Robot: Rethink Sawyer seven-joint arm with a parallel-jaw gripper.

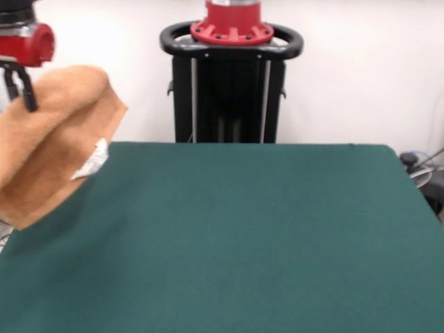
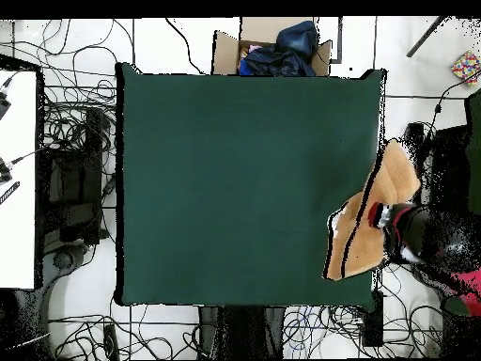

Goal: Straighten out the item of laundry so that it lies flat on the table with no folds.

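Towel (image 1: 52, 139) lifted clear of the table (image 1: 243, 236), hanging bunched and folded at the left edge of the front view. Pinched near its top by the pincer (image 1: 26, 94), closed on the cloth. Small white tag (image 1: 94, 159) showing on the towel's right side, just above the table's far left corner. In the overhead view, towel (image 2: 362, 230) draped over the table's right edge (image 2: 380, 141), partly past it, with the pincer (image 2: 383, 216) above it. Green cloth bare elsewhere. Cardboard box (image 2: 272, 52) with dark clothing beyond the table's top edge; cables (image 2: 75, 141) on the floor around.
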